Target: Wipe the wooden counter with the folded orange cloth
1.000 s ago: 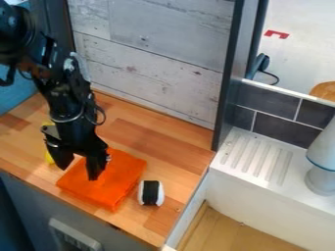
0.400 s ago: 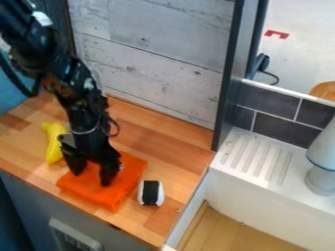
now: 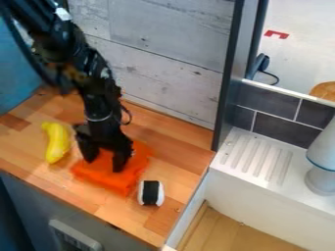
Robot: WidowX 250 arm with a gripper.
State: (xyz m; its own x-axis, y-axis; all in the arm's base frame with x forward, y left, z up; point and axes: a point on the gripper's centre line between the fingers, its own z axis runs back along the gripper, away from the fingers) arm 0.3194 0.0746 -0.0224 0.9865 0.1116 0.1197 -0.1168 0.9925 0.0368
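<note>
Cloth of bright orange (image 3: 124, 181), folded into a flat pad, is found just left of the frame's centre and below its middle, laid on the wooden counter (image 3: 177, 139). By it the key relation is set: the cloth is placed directly beneath the black two-fingered end effector (image 3: 105, 165), with no sideways gap between the two. The end effector is held open, its fingers spread and pointed downward, and contact with the cloth appears to be made at the tips; whether any fold is caught between them cannot be told.

The line from one fingertip to the other is slanted gently down toward the right of the frame, roughly in keeping with the cloth's lower edge. Since the cloth is close to square, no clear long axis is offered by it. More of its surface is left uncovered to the lower right of the fingers than to their left.

The yellow toy banana (image 3: 58, 142) is set apart, to the left of the cloth. The small white roll with a black band (image 3: 151, 192) is seen just beside the cloth's lower right corner. The black robot arm (image 3: 98, 108) is slanted in from the upper left of the frame.
</note>
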